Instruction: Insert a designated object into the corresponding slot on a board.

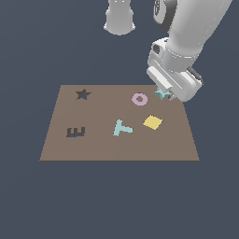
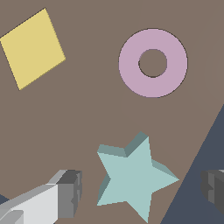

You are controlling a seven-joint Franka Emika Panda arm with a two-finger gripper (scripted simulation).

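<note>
gripper: gripper (image 2: 139, 189) low over the far corner of the board (image 1: 93, 149) on the exterior view's right; fingers spread wide, holding nothing.
fingers: in the wrist view one finger pad (image 2: 70, 192) sits to one side of the star, the other (image 2: 214, 189) to the other side, both apart from it, no contact visible.
star: light-teal star (image 2: 133, 175) lies flat on the board directly between the open fingers; in the exterior view it is partly hidden under the hand, most of it shows (image 1: 162, 94).
key relation: star is straight below the gripper, centred on the closing line. no long axis to speak of, being five-pointed; the pads would meet points or notches, which looks like the thing to watch.
slot: dark star recess (image 1: 83, 94) at the far corner on the exterior view's left, well apart from the star, across the board's width.
neighbours: pink ring (image 2: 153, 62) near the star; yellow diamond (image 2: 33, 48) further off; teal t piece (image 1: 122, 127) mid-board; dark e recess (image 1: 75, 132) nearer the front than the slot.
surface: board flat, brown, plain; star sits close to its edge.
room: dark floor (image 1: 116, 200) all round; path toward the slot passes over the ring.
step, judged: grasp not yet made; closing comes first.
</note>
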